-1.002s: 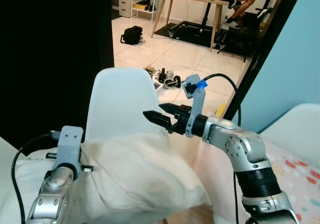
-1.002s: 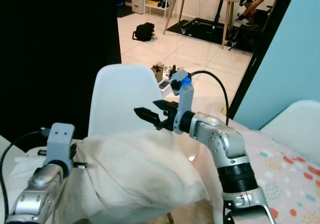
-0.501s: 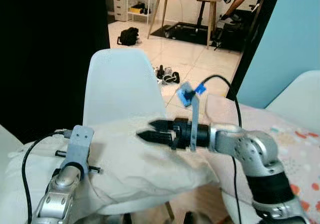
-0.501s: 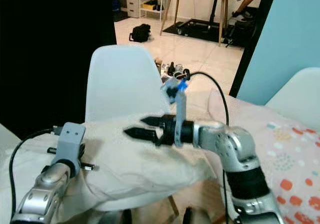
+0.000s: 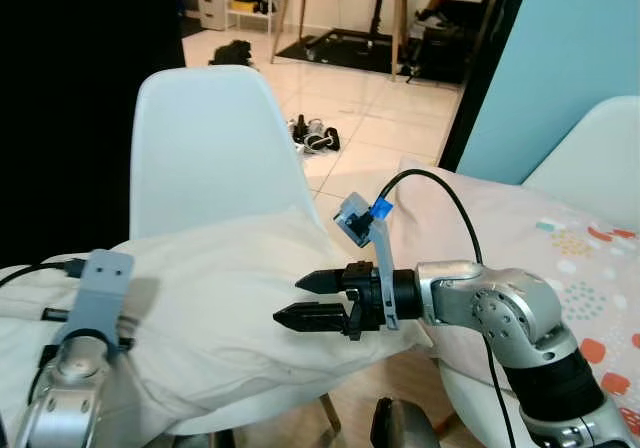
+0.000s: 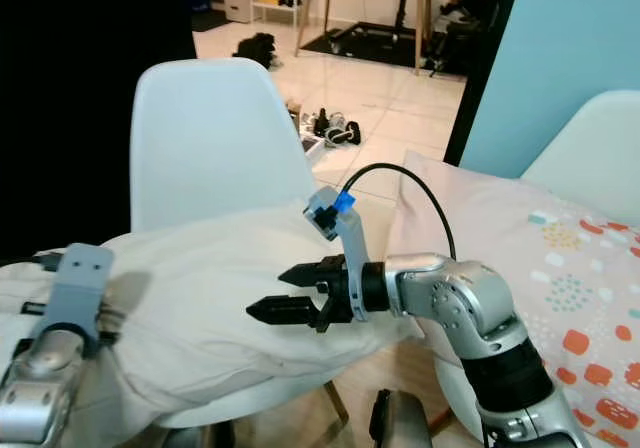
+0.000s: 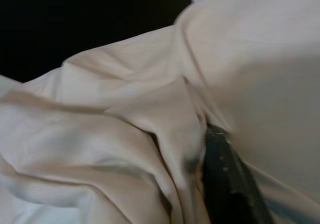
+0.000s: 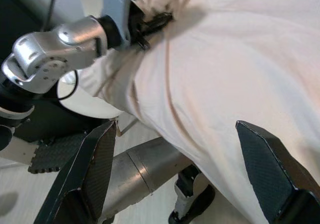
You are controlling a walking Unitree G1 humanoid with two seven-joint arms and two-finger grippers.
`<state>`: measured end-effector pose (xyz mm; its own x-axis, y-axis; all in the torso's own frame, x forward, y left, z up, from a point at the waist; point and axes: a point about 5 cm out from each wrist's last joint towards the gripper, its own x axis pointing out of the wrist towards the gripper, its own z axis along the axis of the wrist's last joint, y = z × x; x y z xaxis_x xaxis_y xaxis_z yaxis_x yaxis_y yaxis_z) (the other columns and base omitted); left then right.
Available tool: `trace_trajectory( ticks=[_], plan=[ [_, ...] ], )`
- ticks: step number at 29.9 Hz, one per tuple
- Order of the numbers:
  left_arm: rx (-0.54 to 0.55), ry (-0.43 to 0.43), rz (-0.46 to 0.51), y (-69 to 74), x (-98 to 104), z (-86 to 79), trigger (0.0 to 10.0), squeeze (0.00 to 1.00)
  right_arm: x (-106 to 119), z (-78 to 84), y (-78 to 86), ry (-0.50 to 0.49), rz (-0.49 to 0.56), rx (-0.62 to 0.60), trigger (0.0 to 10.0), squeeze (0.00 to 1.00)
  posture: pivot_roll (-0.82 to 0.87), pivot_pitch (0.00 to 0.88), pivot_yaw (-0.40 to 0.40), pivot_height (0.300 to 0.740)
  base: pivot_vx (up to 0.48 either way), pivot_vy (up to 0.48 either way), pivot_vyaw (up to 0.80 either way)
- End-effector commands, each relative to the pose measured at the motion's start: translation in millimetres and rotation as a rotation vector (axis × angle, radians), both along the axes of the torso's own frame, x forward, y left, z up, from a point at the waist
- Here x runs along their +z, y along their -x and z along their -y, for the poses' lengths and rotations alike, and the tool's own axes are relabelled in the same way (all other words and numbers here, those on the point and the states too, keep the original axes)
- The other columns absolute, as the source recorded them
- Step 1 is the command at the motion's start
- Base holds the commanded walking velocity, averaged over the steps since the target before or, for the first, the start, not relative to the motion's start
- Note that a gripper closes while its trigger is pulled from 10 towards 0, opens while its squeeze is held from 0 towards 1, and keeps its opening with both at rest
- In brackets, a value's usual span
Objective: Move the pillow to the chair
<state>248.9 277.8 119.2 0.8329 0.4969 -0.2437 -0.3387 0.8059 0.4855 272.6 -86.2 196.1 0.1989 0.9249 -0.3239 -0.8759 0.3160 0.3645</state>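
Your large cream fabric pillow [image 5: 210,308] is draped across the seat of the white moulded plastic chair [image 5: 205,153], its bulk spilling over the seat's front edge and off the left side, with one corner hanging past the right front edge. The left gripper [image 7: 220,174] is buried in a fold near the pillow's left end; cloth is bunched around a black finger [image 7: 225,176] and it looks clamped on the fabric, so treat it as holding the pillow. The right gripper [image 5: 310,300] hovers over the pillow's right corner with its two fingers spread apart and nothing between them.

Your main risk is the overhang: so much of the pillow sits beyond the seat that letting go on the left could let it slide to the floor. Push it toward the chair back first. If the left arm pulls away with cloth snagged, it would drag the pillow off. Watch the right gripper's black cable [image 5: 440,193] near the chair too.
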Motion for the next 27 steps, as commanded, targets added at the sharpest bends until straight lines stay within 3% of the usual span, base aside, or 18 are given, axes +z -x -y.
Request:
trace_trajectory(
  ticks=[1, 5, 7, 9, 11, 12, 13, 15, 18, 20, 21, 22, 23, 24, 25, 27],
  plan=[
    [0.061, -0.018, -0.02, 8.2, -1, -9.1, 10.0, 1.0, 0, 1.6, 0.6, 0.02, 0.014, -0.006, 10.0, 0.0, 0.09, 0.0, -0.046, 0.49, 0.0, 0.0, 0.0],
    [0.058, -0.054, -0.047, 14.5, 1, -11.4, 10.0, 1.0, 0, 2.4, -1.1, 0.025, 0.027, -0.018, 10.0, 0.0, 0.09, 0.0, -0.041, 0.48, 0.0, 0.0, 0.0],
    [-0.009, -0.246, -0.117, 27.0, 16, -11.4, 10.0, 1.0, 0, 2.6, -4.1, 0.026, 0.036, -0.038, 10.0, 0.0, 0.1, 0.0, -0.045, 0.465, 0.0, 0.0, 0.0],
    [-0.019, -0.289, -0.126, 29.9, 22, -11.6, 10.0, 1.0, -1, 2.6, -4.5, 0.025, 0.036, -0.041, 10.0, 0.0, 0.1, 0.0, -0.045, 0.46, 0.0, 0.0, 0.0],
    [-0.037, -0.385, -0.139, 33.0, 38, -14.9, 10.0, 1.0, -1, 3.0, -5.4, 0.024, 0.035, -0.048, 10.0, 0.0, 0.11, 0.0, -0.045, 0.45, 0.0, 0.0, 0.0],
    [-0.037, -0.385, -0.139, 33.0, 38, -14.9, 10.0, 1.0, -1, 3.0, -5.4, 0.024, 0.035, -0.048, 10.0, 0.0, 0.11, 0.0, -0.045, 0.45, 0.0, 0.0, 0.0],
    [-0.053, -0.461, -0.155, 34.8, 48, -16.9, 10.0, 1.0, -1, 3.6, -6.4, 0.023, 0.036, -0.055, 10.0, 0.0, 0.11, 0.0, -0.045, 0.445, 0.0, 0.0, 0.0],
    [-0.101, -0.535, -0.231, 41.0, 62, -22.0, 10.0, 1.0, 0, 5.9, -10.1, 0.014, 0.036, -0.083, 10.0, 0.0, 0.12, 0.0, -0.043, 0.441, 0.0, 0.0, 0.0],
    [-0.139, -0.527, -0.311, 45.6, 59, -23.8, 10.0, 1.0, 1, 7.0, -11.8, 0.01, 0.036, -0.095, 10.0, 0.0, 0.12, 0.0, -0.043, 0.441, 0.0, 0.0, 0.0],
    [-0.275, -0.44, -0.606, 73.2, 40, -26.2, 10.0, 1.0, 1, 9.1, -15.1, 0.005, 0.04, -0.119, 10.0, 0.0, 0.14, 0.0, -0.039, 0.441, 0.0, 0.0, 0.0],
    [-0.275, -0.44, -0.606, 73.2, 40, -26.2, 10.0, 1.0, 1, 9.1, -15.1, 0.005, 0.04, -0.119, 10.0, 0.0, 0.14, 0.0, -0.039, 0.441, 0.0, 0.0, 0.0],
    [-0.325, -0.387, -0.73, 89.7, 36, -26.4, 10.0, 1.0, 1, 9.7, -16.2, 0.003, 0.042, -0.125, 10.0, 0.0, 0.14, 0.0, -0.037, 0.441, 0.0, 0.0, 0.0],
    [-0.325, -0.387, -0.73, 89.7, 36, -26.4, 10.0, 1.0, 1, 9.7, -16.2, 0.003, 0.042, -0.125, 10.0, 0.0, 0.14, 0.0, -0.037, 0.441, 0.0, 0.0, 0.0],
    [-0.358, -0.353, -0.827, 103.2, 36, -26.1, 10.0, 1.0, 0, 10.5, -17.1, 0.002, 0.044, -0.131, 10.0, 0.0, 0.14, 0.0, -0.035, 0.441, 0.0, 0.0, 0.0],
    [-0.358, -0.353, -0.827, 103.2, 36, -26.1, 10.0, 1.0, 0, 10.5, -17.1, 0.002, 0.044, -0.131, 10.0, 0.0, 0.14, 0.0, -0.035, 0.441, 0.0, 0.0, 0.0],
    [-0.394, -0.301, -0.958, 122.4, 40, -24.6, 10.0, 1.0, 0, 11.2, -18.1, -0.002, 0.045, -0.138, 10.0, 0.0, 0.15, 0.0, -0.034, 0.441, 0.0, 0.0, 0.0]
  ],
)
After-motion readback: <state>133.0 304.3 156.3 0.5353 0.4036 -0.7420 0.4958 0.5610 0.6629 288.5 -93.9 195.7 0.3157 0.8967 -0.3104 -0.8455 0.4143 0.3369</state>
